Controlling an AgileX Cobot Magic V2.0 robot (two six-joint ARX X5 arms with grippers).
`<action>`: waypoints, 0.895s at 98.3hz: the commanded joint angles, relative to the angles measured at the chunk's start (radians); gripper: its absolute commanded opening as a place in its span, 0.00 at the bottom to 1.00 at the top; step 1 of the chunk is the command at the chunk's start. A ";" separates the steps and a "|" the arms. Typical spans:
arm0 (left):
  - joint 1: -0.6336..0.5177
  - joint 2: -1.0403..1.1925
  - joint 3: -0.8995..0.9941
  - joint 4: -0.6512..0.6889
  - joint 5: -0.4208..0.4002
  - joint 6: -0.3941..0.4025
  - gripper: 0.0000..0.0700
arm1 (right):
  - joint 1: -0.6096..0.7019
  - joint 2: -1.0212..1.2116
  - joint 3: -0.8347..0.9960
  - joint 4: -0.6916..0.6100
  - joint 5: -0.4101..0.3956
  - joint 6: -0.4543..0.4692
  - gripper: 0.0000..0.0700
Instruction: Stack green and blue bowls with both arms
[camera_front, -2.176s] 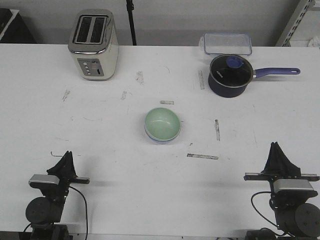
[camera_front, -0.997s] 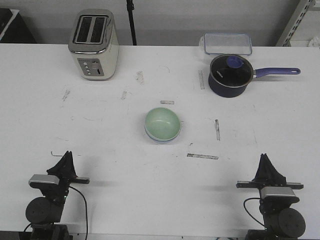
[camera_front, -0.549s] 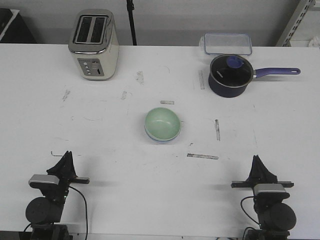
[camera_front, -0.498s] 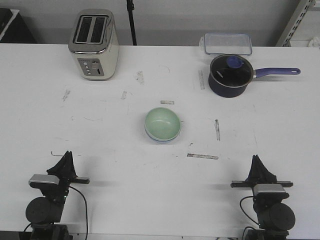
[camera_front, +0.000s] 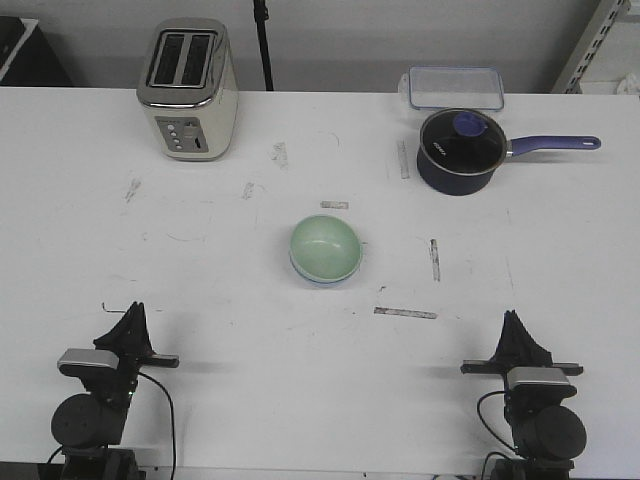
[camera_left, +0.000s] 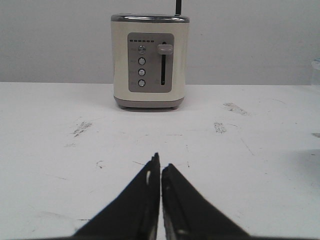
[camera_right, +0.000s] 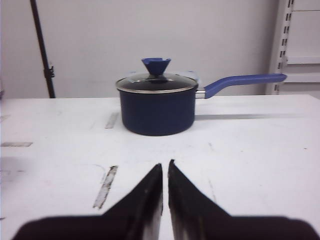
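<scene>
Green bowl (camera_front: 325, 247) sits nested in the blue bowl (camera_front: 322, 278) mid-table, stacking apparently done; both grippers (camera_front: 128, 326) (camera_front: 521, 338) rest closed, empty, at the near edge.

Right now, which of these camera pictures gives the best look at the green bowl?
The front view. It shows the green bowl whole from above, mid-table, nested in the blue bowl, which shows only as a thin rim beneath it. The left wrist view shows a toaster instead, and the right wrist view a saucepan; neither shows any bowl.

Bare table (camera_front: 200, 300) around the stacked bowls (camera_front: 325, 249); toaster (camera_front: 187, 89), saucepan (camera_front: 458, 150) well apart.
</scene>
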 joint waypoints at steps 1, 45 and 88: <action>0.001 -0.002 -0.023 0.015 -0.004 0.008 0.00 | 0.002 0.000 -0.002 0.010 0.017 0.018 0.02; 0.001 -0.002 -0.023 0.015 -0.003 0.008 0.00 | 0.002 0.000 -0.002 0.011 -0.009 0.033 0.02; 0.001 -0.002 -0.023 0.015 -0.004 0.008 0.00 | 0.002 0.000 -0.002 0.011 -0.005 0.032 0.02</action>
